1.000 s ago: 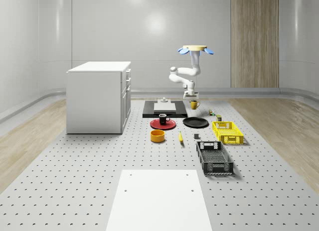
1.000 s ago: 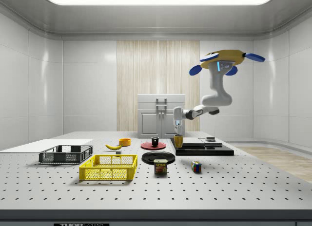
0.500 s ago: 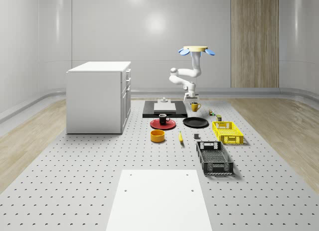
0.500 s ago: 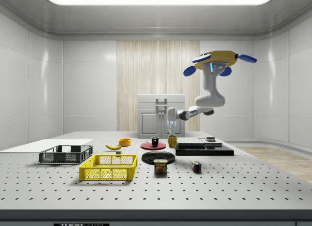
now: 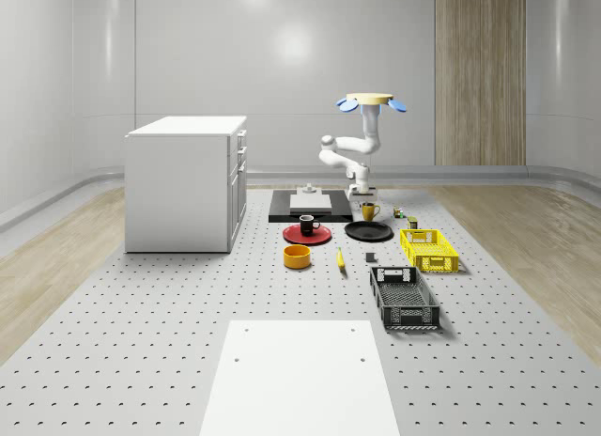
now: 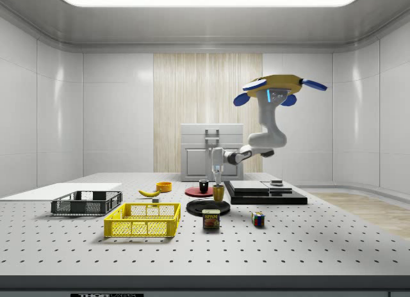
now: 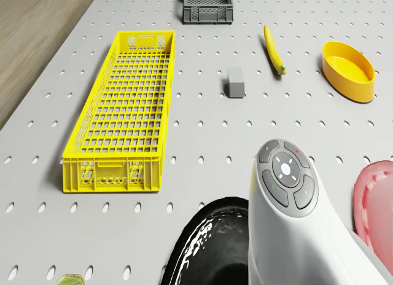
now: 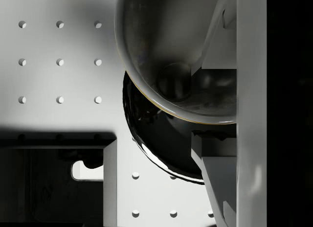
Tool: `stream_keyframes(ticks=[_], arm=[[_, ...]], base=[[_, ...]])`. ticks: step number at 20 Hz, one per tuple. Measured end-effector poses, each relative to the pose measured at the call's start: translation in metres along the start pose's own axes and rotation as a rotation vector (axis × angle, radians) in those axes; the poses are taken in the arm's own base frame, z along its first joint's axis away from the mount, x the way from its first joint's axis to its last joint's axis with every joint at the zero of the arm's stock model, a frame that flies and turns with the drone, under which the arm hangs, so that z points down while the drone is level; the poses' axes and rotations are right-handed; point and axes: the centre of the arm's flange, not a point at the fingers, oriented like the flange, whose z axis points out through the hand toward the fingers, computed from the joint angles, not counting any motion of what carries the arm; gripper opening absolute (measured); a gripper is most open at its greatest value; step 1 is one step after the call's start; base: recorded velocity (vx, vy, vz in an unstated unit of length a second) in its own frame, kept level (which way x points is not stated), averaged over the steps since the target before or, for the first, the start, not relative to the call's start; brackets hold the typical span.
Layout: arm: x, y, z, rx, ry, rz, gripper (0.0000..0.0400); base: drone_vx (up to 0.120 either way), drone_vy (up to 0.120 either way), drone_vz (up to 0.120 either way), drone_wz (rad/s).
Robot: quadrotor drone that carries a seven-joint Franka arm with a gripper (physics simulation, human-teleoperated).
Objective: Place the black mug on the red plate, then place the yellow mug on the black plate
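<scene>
Two mugs | black mug [image 5: 307, 224] sits on red plate [image 5: 306, 235] | yellow mug [image 5: 370, 211] hangs above black plate [image 5: 368, 231], pincer [image 6: 218, 182] clamped on its rim | drone [image 5: 369, 101] hovers above black plate, slightly behind | mug looks rigid, smooth, probably slippery; rim wall grip suits, lower gently.

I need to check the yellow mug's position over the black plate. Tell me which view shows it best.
The side view: the yellow mug hangs in the gripper just above the black plate, drone hovering above. The whole-scene view shows the mug small; the wrist view looks into it.
</scene>
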Motion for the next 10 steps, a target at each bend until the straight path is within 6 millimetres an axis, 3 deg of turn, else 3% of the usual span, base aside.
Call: stream_keyframes(ticks=[6, 10], arm=[[0.0000, 0.0000, 0.0000, 0.000, 0.000, 0.000, 0.0110], [0.0000, 0.0000, 0.0000, 0.000, 0.000, 0.000, 0.0110]], base=[[0.120, 0.000, 0.000, 0.000], [0.080, 0.000, 0.000, 0.000]])
